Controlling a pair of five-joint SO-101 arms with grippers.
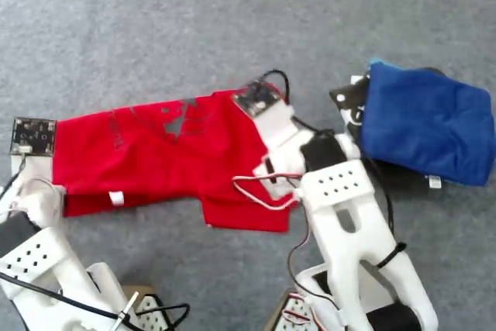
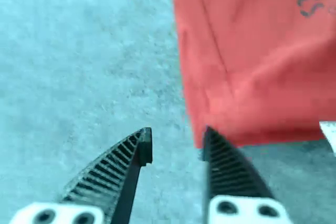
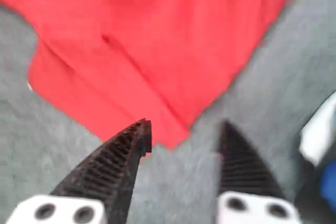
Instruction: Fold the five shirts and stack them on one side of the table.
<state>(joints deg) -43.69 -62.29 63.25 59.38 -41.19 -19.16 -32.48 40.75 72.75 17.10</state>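
Two arms were down over one red shirt (image 1: 170,153), which lay spread out, a bit rumpled, across the middle of the grey table (image 1: 155,36). The left arm (image 1: 39,261) leaned in from the left side. Its left gripper (image 2: 176,140) was low over the table with the jaws apart, one fingertip right at the shirt's edge, holding nothing. The right arm (image 1: 349,215) stretched forward over the shirt's right end. The right gripper (image 3: 184,129) was spread wide too, hanging over a corner of the red cloth. Off to the right sat a folded blue shirt (image 1: 426,122) on top of something dark (image 1: 407,177).
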